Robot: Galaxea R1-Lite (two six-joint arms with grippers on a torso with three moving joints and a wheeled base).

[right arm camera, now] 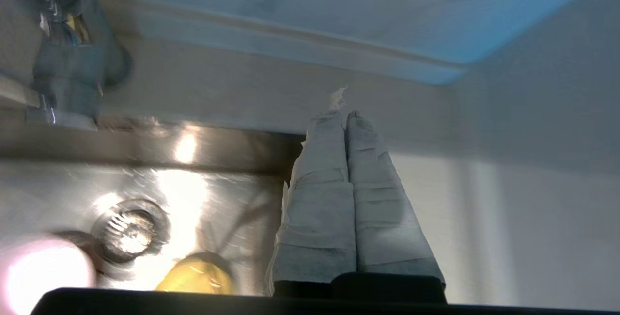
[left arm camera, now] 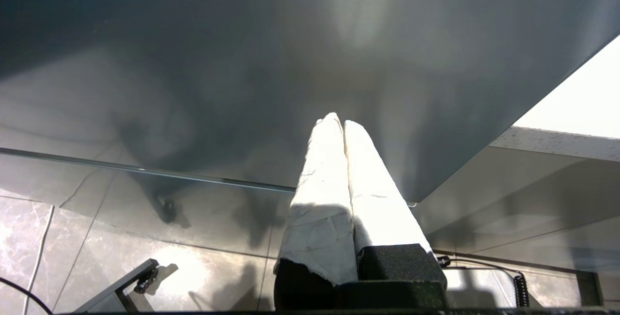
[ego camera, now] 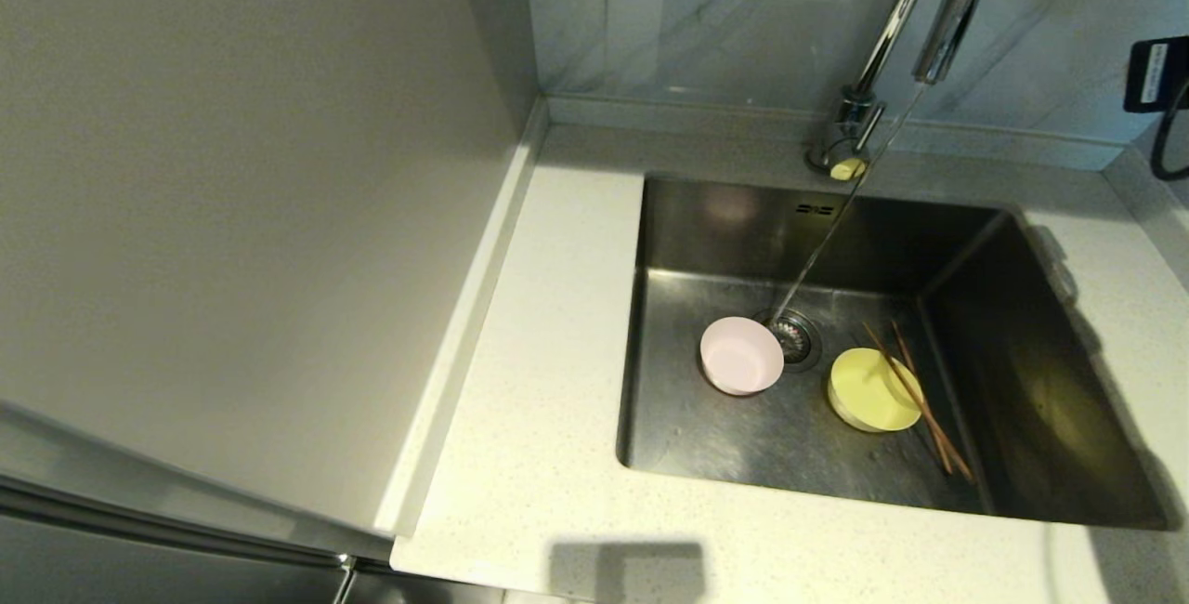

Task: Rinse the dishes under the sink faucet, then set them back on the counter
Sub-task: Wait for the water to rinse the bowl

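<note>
Two bowls are sitting in the sink (ego camera: 706, 242): pink bowl (ego camera: 740, 356) just left of the drain (ego camera: 792, 336), yellow-green bowl (ego camera: 870, 389) right of it, chopsticks (ego camera: 920, 400) leaning across its right rim. Faucet (ego camera: 929, 19) is running a thin stream onto the drain. Countertop (ego camera: 548, 381) is surrounding the basin. Right gripper (right arm camera: 345, 117) is hovering above the sink's corner, fingers pressed together, holding nothing. Left gripper (left arm camera: 338, 123) is hanging parked beside a dark cabinet panel (left arm camera: 242, 39), fingers together, empty.

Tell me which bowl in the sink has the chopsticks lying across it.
The yellow-green bowl: the chopsticks cross its rim. The pink bowl, beside the drain, has none.
</note>
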